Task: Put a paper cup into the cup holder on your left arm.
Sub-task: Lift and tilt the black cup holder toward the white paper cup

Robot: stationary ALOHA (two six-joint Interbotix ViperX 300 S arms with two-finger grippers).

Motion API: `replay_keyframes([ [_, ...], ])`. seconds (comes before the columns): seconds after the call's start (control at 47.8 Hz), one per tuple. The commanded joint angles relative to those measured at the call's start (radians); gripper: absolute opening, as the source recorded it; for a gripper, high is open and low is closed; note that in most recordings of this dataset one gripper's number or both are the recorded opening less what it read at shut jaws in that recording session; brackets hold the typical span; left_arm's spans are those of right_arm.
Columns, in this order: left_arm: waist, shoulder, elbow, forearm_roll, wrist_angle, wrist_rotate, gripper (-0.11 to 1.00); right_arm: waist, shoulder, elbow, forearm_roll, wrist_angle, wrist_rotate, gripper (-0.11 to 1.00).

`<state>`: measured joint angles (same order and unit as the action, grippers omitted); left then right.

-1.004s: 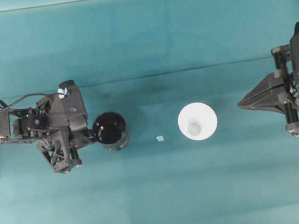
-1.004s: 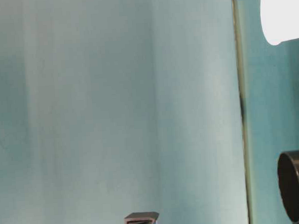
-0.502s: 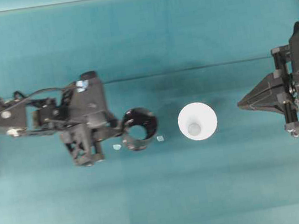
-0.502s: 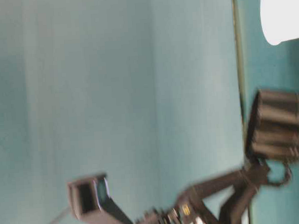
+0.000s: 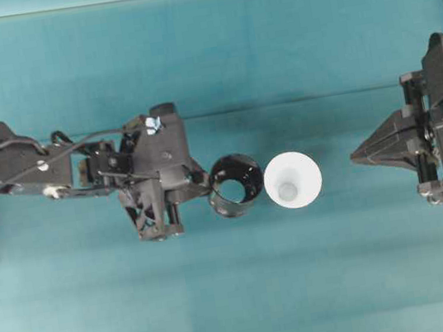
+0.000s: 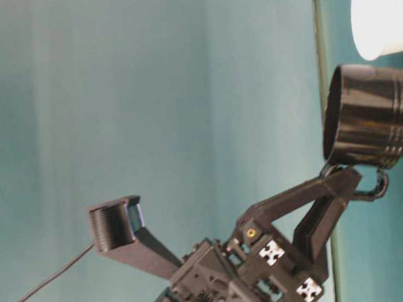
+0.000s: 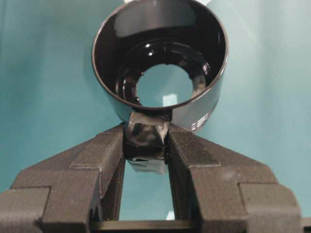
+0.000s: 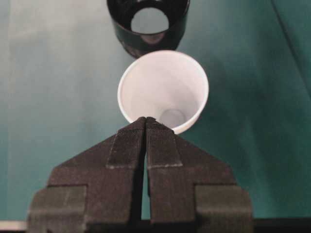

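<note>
Carried from well apart to just beside the upright white tapered paper cup (image 5: 292, 180), the glossy black cylindrical cup holder (image 5: 236, 185) hangs pinched by its looped handle in the left gripper (image 7: 146, 141); the right gripper (image 8: 146, 127), jaws pressed together to the right of that cup, should spread before grasping.

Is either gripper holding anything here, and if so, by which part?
The left gripper holds the cup holder by the looped handle on its side. The right gripper is shut on nothing; the paper cup stands free.

Teal cloth-covered table (image 5: 241, 297) with a faint crosswise fold line (image 5: 295, 101).
</note>
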<state>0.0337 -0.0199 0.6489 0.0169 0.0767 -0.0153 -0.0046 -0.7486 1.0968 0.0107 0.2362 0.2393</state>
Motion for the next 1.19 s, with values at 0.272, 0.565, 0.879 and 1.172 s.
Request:
replay_keyframes([
  [0.272, -0.003, 0.046, 0.040, 0.002, -0.110, 0.002, 0.31, -0.002, 0.002, -0.028, 0.002, -0.005, 0.009, 0.03],
  [0.565, 0.006, 0.080, 0.038, 0.002, -0.147, 0.003, 0.31, -0.002, 0.002, -0.025, 0.002, -0.005, 0.009, 0.03],
  [0.879, 0.015, 0.081, 0.034, 0.002, -0.164, 0.011, 0.31, -0.002, 0.012, -0.025, 0.002, -0.005, 0.009, 0.03],
  [1.172, 0.020, 0.095, 0.034, 0.002, -0.169, 0.012, 0.31, -0.002, 0.025, -0.026, 0.002, -0.005, 0.009, 0.03],
])
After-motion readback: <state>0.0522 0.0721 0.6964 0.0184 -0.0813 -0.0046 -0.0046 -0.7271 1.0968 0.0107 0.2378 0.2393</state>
